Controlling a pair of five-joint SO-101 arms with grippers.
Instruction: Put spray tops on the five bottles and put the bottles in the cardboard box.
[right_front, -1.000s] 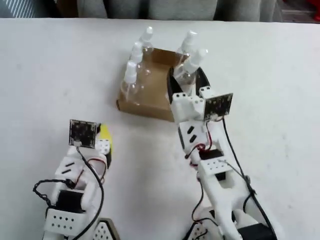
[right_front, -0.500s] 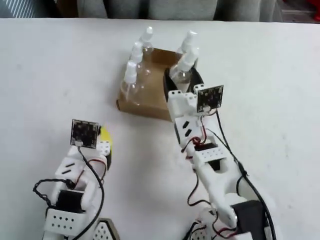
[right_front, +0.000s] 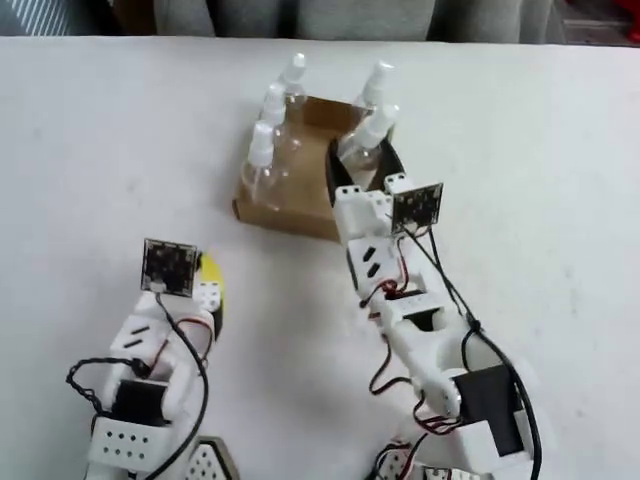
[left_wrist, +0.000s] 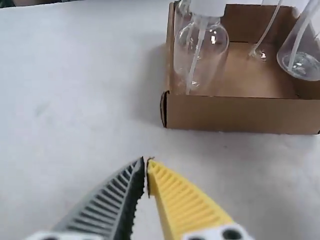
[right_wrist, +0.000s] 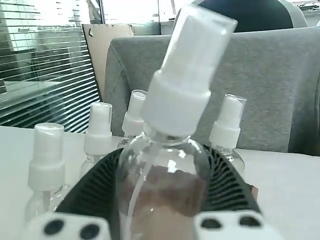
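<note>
Right gripper (right_front: 360, 165), ribbed black jaws clamped on a clear plastic bottle (right_front: 366, 140), had edged further over the cardboard box (right_front: 280, 215); left gripper (left_wrist: 146, 165) sat closed, empty.

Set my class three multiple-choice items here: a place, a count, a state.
1. Where is the left gripper relative to the cardboard box? A inside it; B over the table, short of it; C beyond it.
2. How many bottles carry spray tops? A three; B four; C five.
3. The right gripper has fingers: A open, empty; B shut on the tilted bottle; C shut, empty.
Key: 1 B, bare table separates them; 2 C, five white tops show; 3 B, both fingers clasp it.
</note>
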